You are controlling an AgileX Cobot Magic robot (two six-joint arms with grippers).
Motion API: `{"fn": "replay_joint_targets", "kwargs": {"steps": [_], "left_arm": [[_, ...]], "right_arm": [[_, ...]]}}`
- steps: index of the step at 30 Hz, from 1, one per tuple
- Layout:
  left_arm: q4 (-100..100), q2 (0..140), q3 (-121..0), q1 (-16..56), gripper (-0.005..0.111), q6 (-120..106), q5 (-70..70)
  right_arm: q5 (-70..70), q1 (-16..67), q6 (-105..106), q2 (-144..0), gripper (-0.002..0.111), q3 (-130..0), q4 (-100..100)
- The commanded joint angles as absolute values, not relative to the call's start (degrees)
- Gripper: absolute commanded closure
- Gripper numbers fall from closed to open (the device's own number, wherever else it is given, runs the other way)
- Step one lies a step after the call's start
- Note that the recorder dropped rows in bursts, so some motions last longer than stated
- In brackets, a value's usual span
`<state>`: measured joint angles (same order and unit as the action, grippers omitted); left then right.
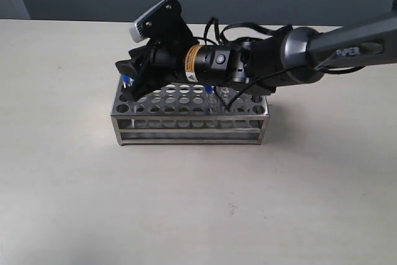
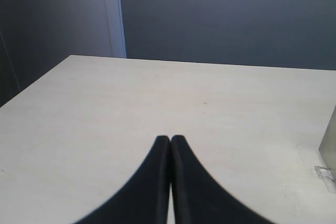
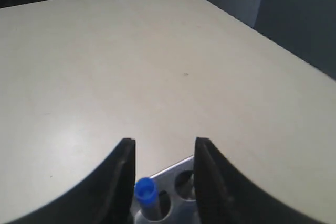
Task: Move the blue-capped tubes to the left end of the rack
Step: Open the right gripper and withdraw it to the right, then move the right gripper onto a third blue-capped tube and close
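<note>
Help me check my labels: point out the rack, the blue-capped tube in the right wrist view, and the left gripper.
rack [image 1: 189, 131], exterior view, on its front side rail.
blue-capped tube [image 3: 145, 189], right wrist view, on its blue cap.
left gripper [image 2: 170, 139], left wrist view, where its closed fingertips meet.

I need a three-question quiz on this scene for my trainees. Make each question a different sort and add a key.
1. True or false: the left pincer is shut, with nothing in it.
2. Multiple choice: in the exterior view, the right pincer hangs over which part of the rack? A. left end B. middle C. right end
3. Fill in: the tube between the right pincer's jaws has a ____ cap.
Key: 1 true; 2 A; 3 blue.
</note>
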<state>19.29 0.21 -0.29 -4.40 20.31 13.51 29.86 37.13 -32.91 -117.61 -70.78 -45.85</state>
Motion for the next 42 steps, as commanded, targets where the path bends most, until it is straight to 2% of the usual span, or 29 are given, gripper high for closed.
{"fn": "replay_joint_targets", "kwargs": {"steps": [1,9,14,18,29,34,39,42], "left_arm": [[19.09,0.00,-0.10,-4.01,0.106,20.47,13.36],[19.09,0.00,-0.10,-4.01,0.106,20.47,13.36],[19.09,0.00,-0.10,-4.01,0.106,20.47,13.36],[19.09,0.00,-0.10,-4.01,0.106,20.47,13.36],[19.09,0.00,-0.10,-4.01,0.106,20.46,13.36],[19.09,0.00,-0.10,-4.01,0.106,20.46,13.36],[19.09,0.00,-0.10,-4.01,0.106,20.46,13.36],[19.09,0.00,-0.10,-4.01,0.106,20.46,13.36]], "right_arm": [[19.72,35.41,-33.02,-108.29,0.072,-70.78,-51.57],[21.24,27.10,-32.54,-92.01,0.072,-57.11,-50.12],[34.29,19.39,-27.29,-86.93,0.072,-43.76,-41.42],[41.21,18.88,-15.27,-89.08,0.072,-36.16,-29.65],[58.46,18.88,-13.46,-103.45,0.072,-35.73,-27.69],[59.30,18.88,-13.46,-105.13,0.072,-35.73,-27.92],[57.65,18.88,-13.57,-106.67,0.061,-36.86,-27.92],[55.89,18.88,-13.57,-108.23,0.061,-39.12,-28.05]]}}
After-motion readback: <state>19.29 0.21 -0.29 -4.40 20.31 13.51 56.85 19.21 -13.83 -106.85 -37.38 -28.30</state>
